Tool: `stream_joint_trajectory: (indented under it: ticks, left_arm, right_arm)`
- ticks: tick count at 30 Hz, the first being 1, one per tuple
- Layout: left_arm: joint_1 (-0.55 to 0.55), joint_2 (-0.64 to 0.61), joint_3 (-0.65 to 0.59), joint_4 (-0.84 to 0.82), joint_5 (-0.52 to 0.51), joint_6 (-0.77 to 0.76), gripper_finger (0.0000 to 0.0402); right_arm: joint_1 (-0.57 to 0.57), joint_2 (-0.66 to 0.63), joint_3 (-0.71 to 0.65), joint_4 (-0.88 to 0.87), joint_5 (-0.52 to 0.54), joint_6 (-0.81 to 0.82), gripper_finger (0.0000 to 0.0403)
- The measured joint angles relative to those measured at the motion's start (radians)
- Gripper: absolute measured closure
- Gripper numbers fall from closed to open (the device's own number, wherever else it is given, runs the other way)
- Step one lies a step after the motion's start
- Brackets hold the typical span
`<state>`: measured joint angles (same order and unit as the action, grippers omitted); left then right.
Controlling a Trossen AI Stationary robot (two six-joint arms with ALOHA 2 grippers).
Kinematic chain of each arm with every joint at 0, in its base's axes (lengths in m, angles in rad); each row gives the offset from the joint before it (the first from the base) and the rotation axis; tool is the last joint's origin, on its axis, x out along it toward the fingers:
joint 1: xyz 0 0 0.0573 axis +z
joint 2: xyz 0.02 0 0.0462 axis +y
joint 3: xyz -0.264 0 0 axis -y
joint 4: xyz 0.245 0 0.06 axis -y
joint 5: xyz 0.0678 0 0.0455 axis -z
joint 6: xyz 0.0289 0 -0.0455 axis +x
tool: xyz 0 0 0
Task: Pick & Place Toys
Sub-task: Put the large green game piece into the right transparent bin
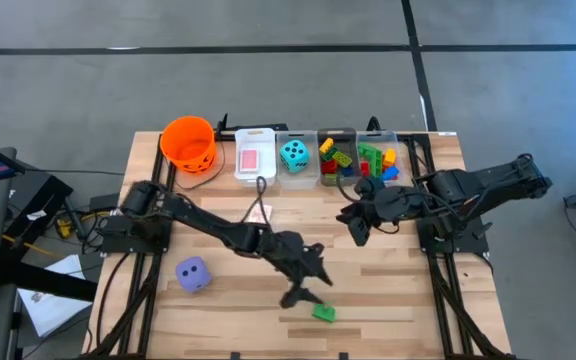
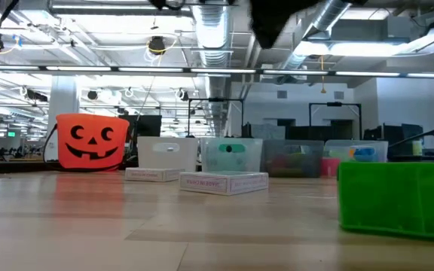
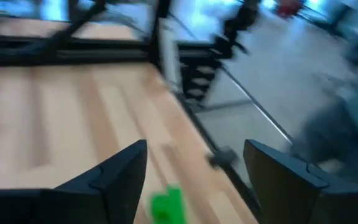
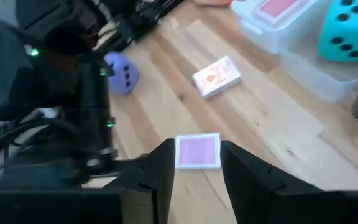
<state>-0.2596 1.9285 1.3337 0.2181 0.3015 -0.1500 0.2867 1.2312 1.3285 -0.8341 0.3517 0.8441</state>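
Left gripper, fingers spread, hovers beside the small green plastic brick lying free on the tabletop; right gripper, fingers narrow and empty, waits near the bins.

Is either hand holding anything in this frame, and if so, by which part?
Nothing is held. The left hand is open above the green brick lying on the table; the right hand has nothing between its fingers.

Right gripper fingers parted, pink-backed card pack showing between them on the table. Second card pack at 12 o'clock from it, purple die at 10, teal die in a clear bin at 2.
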Motion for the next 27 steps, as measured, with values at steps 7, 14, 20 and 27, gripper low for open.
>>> stream_joint_trajectory:
  ticks: [7, 14, 20, 27]
  left_arm:
    - [-0.029, 0.192, 0.229, -0.119, -0.09, -0.095, 0.0146]
    - [-0.068, 0.282, 0.342, -0.333, -0.11, -0.095, 0.0144]
    - [-0.086, 0.281, 0.325, -0.409, -0.12, -0.094, 0.0143]
    - [-0.084, 0.302, 0.326, -0.394, -0.109, -0.06, 0.0135]
  right_arm:
    - [0.074, -0.002, 0.0, -0.034, -0.056, -0.067, 0.0278]
    - [0.157, -0.002, 0.0, -0.119, -0.055, -0.062, 0.0278]
    - [0.202, -0.002, 0.0, -0.142, -0.049, -0.01, 0.0278]
    - [0.203, -0.002, 0.0, -0.144, -0.037, 0.02, 0.0278]
